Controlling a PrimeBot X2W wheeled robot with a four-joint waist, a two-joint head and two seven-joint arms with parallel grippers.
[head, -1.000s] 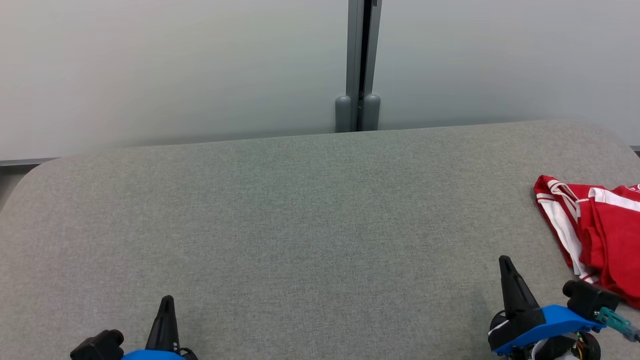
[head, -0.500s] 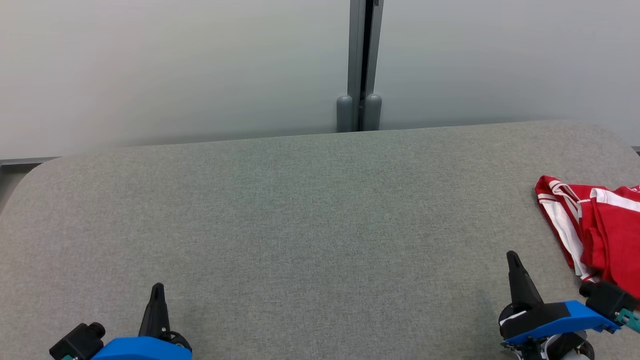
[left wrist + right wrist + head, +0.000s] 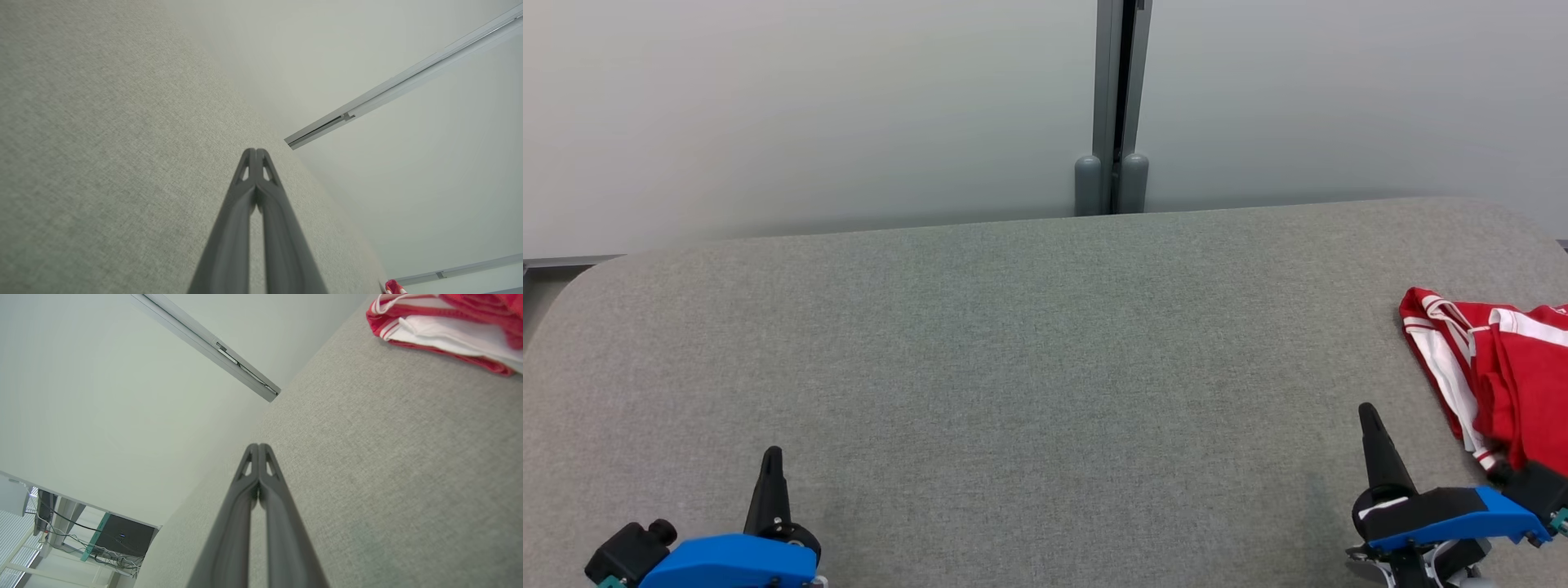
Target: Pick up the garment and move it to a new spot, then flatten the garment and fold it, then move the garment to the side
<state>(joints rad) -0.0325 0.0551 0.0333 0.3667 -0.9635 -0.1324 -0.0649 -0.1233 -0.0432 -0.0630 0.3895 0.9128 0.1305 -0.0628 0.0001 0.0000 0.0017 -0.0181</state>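
Observation:
The garment [image 3: 1499, 371] is red with white stripes and lies folded at the right edge of the grey fabric surface [image 3: 1029, 367]. It also shows at the top right of the right wrist view as the garment [image 3: 445, 326], and a red corner of the garment [image 3: 393, 287] shows in the left wrist view. My right gripper [image 3: 1367, 412] stands shut and empty just left of the garment, apart from it. At the lower left my left gripper [image 3: 771, 455] is shut too, holding nothing. Both pairs of fingertips [image 3: 255, 153] [image 3: 258, 448] press together.
Pale panels rise behind the surface, joined by a grey post [image 3: 1112, 106] at the back middle. The surface has rounded corners, and its left edge drops off near a rail [image 3: 556, 263]. A desk with cables [image 3: 73, 535] stands off the surface in the right wrist view.
Both grippers have moved slightly higher in the head view; the left slid slightly left, the right slightly right toward the garment. The garment has stayed put.

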